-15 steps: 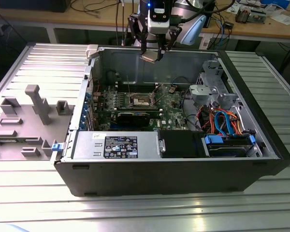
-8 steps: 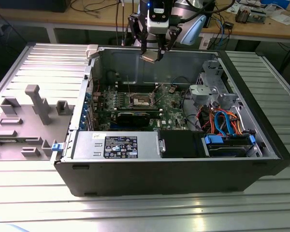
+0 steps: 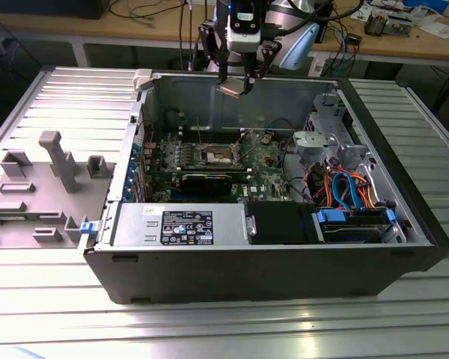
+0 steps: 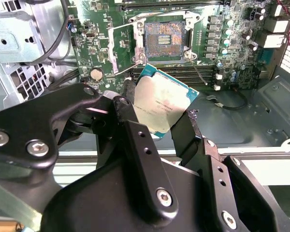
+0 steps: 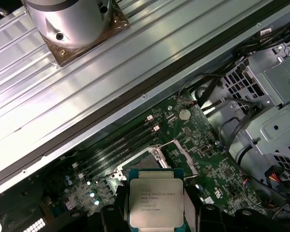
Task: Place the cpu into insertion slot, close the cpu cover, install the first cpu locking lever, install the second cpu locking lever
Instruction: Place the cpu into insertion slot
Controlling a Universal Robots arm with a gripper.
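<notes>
Step 1: cpu [image 4: 163, 104] held over the open PC case [image 3: 284, 269].
We see the pincer [image 3: 236, 82] clamped on the cpu's edges, above the bare slot [image 4: 165, 40], apart; seating calls for squaring chip w/ slot, we judge.

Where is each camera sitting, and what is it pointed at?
Exterior view: off the arm, looking down into the open computer case; gripper above it.
Second wrist view: on the arm, facing the insertion slot past the fingers.
First wrist view: on the arm, looking past the fingers onto the motherboard.
All three show the gripped cpu.
</notes>
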